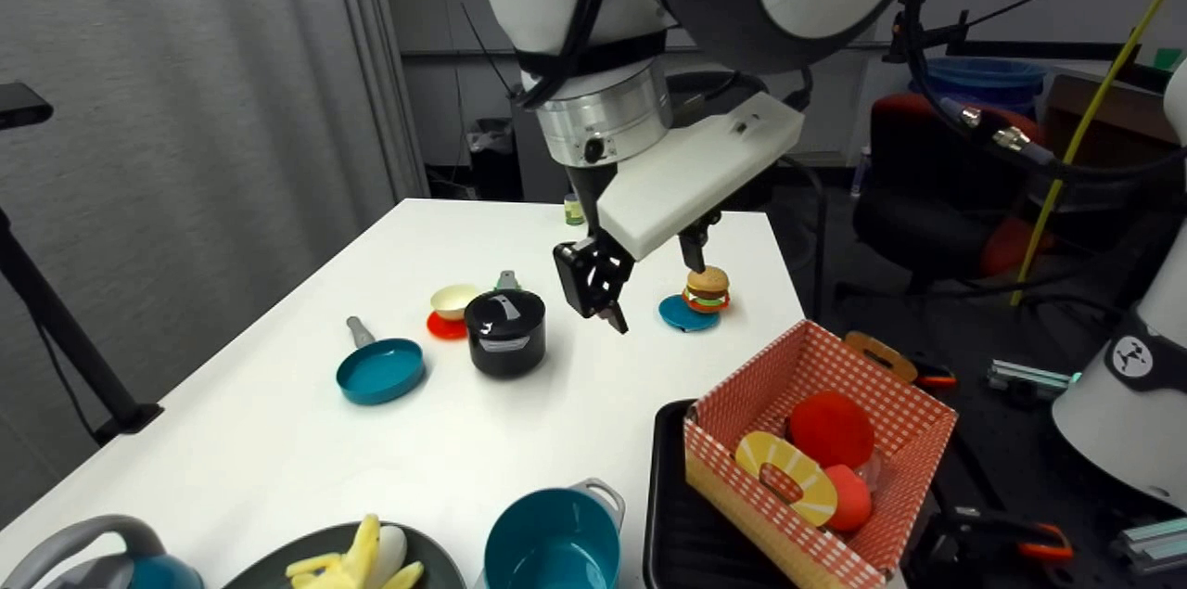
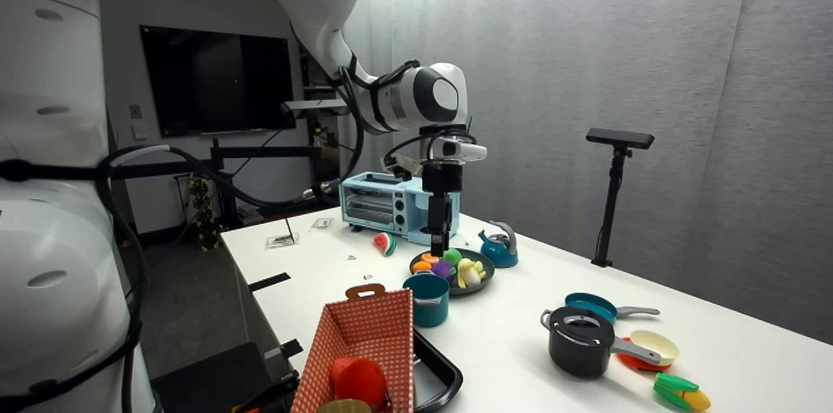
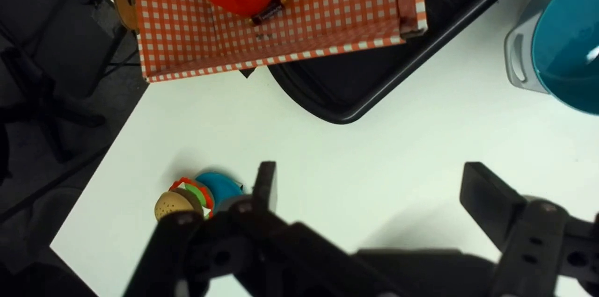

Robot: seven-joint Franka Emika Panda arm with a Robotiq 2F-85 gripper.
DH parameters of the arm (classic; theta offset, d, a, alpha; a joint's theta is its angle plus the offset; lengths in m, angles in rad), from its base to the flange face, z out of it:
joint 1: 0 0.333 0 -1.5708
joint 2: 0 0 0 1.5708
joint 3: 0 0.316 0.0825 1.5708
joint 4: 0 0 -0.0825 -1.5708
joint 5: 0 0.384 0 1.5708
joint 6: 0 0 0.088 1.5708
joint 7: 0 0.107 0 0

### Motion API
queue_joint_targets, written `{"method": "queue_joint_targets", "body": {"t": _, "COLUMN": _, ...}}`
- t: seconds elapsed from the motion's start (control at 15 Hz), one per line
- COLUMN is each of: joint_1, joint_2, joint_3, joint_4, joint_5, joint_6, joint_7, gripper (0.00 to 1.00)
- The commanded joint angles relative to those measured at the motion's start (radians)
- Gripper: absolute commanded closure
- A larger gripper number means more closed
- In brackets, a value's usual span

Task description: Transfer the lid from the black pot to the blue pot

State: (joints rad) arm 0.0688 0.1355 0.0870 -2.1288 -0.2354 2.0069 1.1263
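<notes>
The lid [image 1: 505, 309] sits on top of the black pot [image 1: 505, 355]; the lid [image 2: 581, 328] and black pot [image 2: 576, 356] also show in an exterior view, the pot's grey handle pointing away. The blue pot [image 1: 554, 535] stands uncovered with its mouth up; it also shows in an exterior view [image 2: 429, 313] and at the right edge of the wrist view [image 3: 568, 49]. My gripper [image 3: 369, 180] is open and empty, high above the table, apart from both pots; it shows in both exterior views [image 1: 654, 292] [image 2: 440, 249]. The black pot and lid show partly at the bottom edge of the wrist view.
A red checked basket [image 1: 895, 385] with toy food stands on a black tray [image 3: 337, 86] beside the blue pot. A toy burger [image 1: 708, 286] rests by a flat teal piece [image 1: 684, 314]. A teal frying pan [image 1: 378, 371] and cream bowl [image 1: 454, 300] flank the black pot.
</notes>
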Motion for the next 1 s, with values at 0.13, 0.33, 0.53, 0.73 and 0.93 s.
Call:
{"method": "queue_joint_targets", "body": {"t": 0.13, "joint_1": 0.020, "joint_2": 0.057, "joint_3": -0.031, "joint_4": 0.089, "joint_5": 0.024, "joint_6": 0.001, "joint_7": 0.093, "gripper": 0.00}}
{"method": "queue_joint_targets", "body": {"t": 0.33, "joint_1": 0.017, "joint_2": 0.068, "joint_3": -0.031, "joint_4": 0.108, "joint_5": 0.079, "joint_6": 0.021, "joint_7": 0.117, "gripper": 0.00}}
{"method": "queue_joint_targets", "body": {"t": 0.53, "joint_1": -0.031, "joint_2": 0.116, "joint_3": -0.082, "joint_4": 0.135, "joint_5": 0.127, "joint_6": 0.068, "joint_7": 0.063, "gripper": 0.00}}
{"method": "queue_joint_targets", "body": {"t": 0.73, "joint_1": -0.040, "joint_2": 0.137, "joint_3": -0.118, "joint_4": 0.150, "joint_5": 0.143, "joint_6": 0.097, "joint_7": 0.048, "gripper": 0.00}}
{"method": "queue_joint_targets", "body": {"t": 0.93, "joint_1": -0.027, "joint_2": 0.127, "joint_3": -0.134, "joint_4": 0.128, "joint_5": 0.120, "joint_6": 0.094, "joint_7": 0.053, "gripper": 0.00}}
